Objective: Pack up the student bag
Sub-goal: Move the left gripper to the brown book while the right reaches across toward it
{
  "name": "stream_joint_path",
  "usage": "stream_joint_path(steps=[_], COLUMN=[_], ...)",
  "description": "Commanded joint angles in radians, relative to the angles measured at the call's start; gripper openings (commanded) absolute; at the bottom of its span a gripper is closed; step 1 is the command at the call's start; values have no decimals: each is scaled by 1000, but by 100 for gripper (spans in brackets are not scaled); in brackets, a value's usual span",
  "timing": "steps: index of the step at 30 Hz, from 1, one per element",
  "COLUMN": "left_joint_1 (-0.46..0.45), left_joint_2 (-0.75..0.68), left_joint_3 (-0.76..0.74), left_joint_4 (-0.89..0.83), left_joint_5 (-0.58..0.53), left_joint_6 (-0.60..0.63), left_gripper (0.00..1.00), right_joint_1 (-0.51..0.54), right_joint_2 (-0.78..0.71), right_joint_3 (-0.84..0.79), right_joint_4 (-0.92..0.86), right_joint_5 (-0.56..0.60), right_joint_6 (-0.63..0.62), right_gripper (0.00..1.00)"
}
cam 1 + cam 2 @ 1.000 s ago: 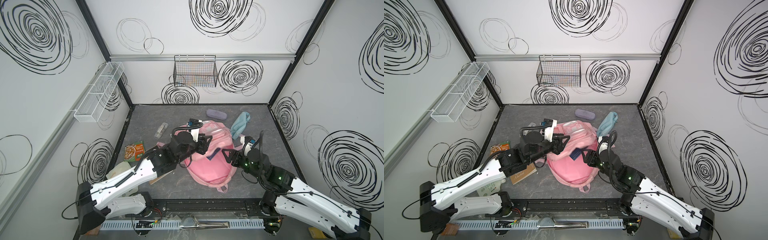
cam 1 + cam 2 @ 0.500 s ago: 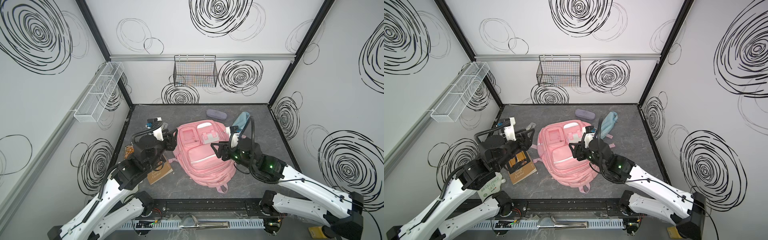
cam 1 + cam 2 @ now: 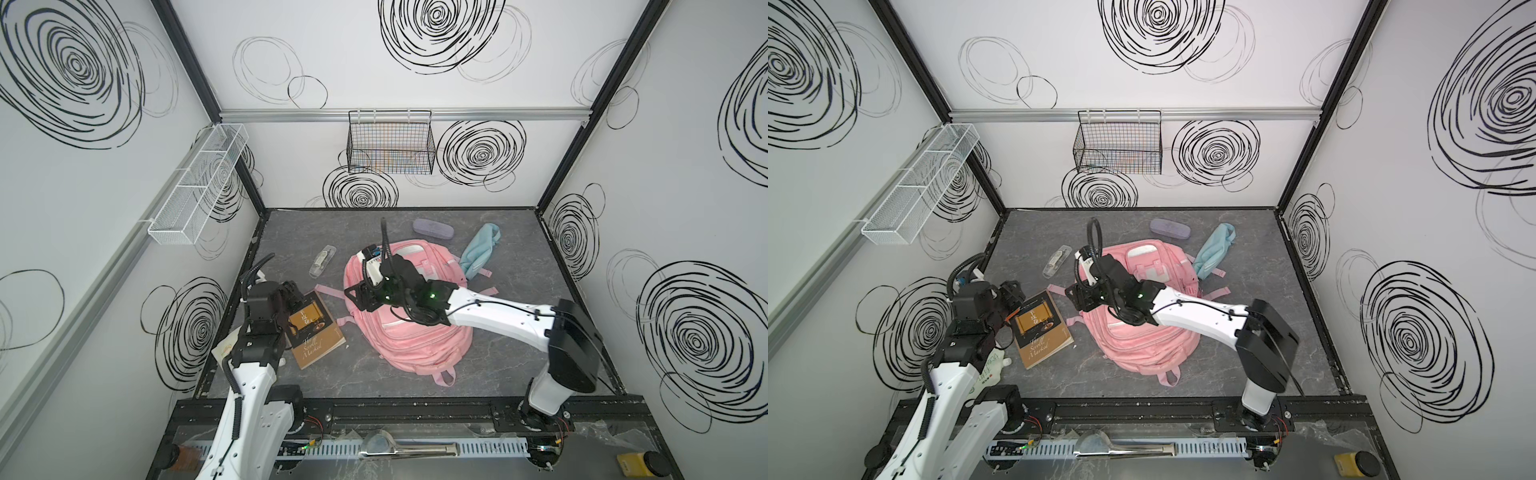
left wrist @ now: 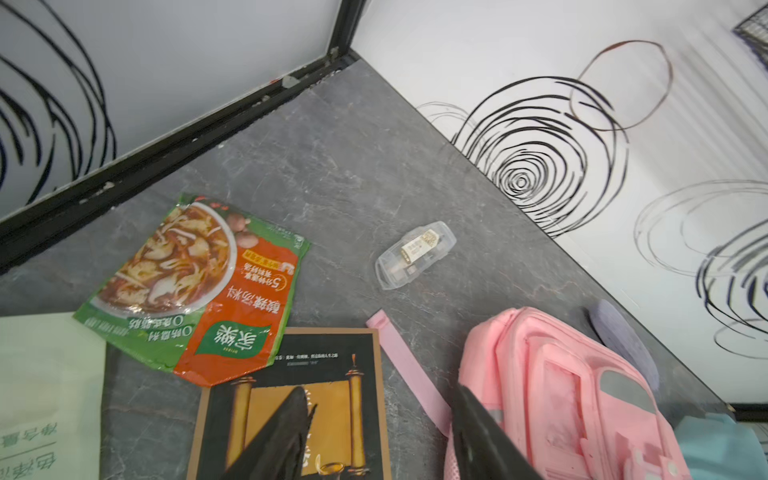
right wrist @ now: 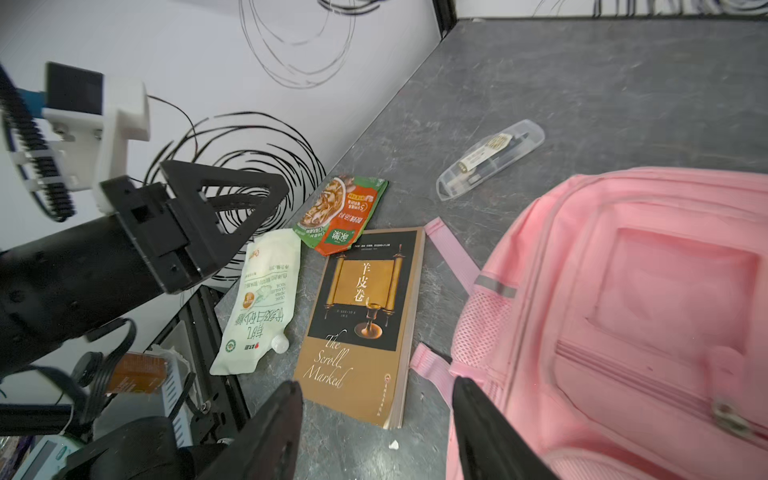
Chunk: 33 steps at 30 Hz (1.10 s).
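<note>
Left end effector (image 4: 380, 392) partly covers book (image 4: 328, 361).

Narrow gap btwn book (image 3: 316, 337), bag (image 3: 417, 350)

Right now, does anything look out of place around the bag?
The white spouted pouch lies at the table's left front edge, seemingly overhanging it, beneath the left arm. The soup packet overlaps the book's corner. Nothing looks spilled.
</note>
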<state>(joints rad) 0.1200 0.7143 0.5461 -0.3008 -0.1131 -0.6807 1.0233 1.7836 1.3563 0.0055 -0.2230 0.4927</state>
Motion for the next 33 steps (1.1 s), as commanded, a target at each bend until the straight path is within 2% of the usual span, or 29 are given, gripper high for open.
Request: stream_joint_path(steps=[1, 4, 6, 12, 19, 20, 21, 28, 33], left_joint_1=[40, 50, 52, 59, 77, 82, 89, 159, 161], left_joint_2=[20, 19, 8, 29, 93, 106, 119, 186, 231], left_joint_3=[-25, -83, -124, -212, -254, -258, -265, -308, -307], left_joint_4=[83, 109, 121, 177, 249, 258, 271, 365, 417], left_joint_5=[-53, -58, -73, -91, -109, -108, -104, -13, 61], left_joint_6=[-97, -128, -149, -159, -147, -155, -160, -187, -165], left_gripper=[60, 62, 73, 75, 76, 82, 84, 86, 85], right_joint_1=[15, 12, 15, 17, 12, 12, 12, 9, -2], right_joint_2=[132, 258, 336, 493, 573, 582, 590, 612, 616], right_joint_3=[108, 189, 269, 412, 457, 466, 473, 503, 501], right_joint_4=[-31, -39, -76, -139, -180, -187, -193, -213, -225], right_joint_5=[-131, -199, -212, -203, -184, -187, -193, -226, -255], right_joint_6=[-21, 15, 23, 24, 18, 18, 17, 12, 6], right_gripper=[59, 59, 59, 59, 60, 60, 60, 60, 60])
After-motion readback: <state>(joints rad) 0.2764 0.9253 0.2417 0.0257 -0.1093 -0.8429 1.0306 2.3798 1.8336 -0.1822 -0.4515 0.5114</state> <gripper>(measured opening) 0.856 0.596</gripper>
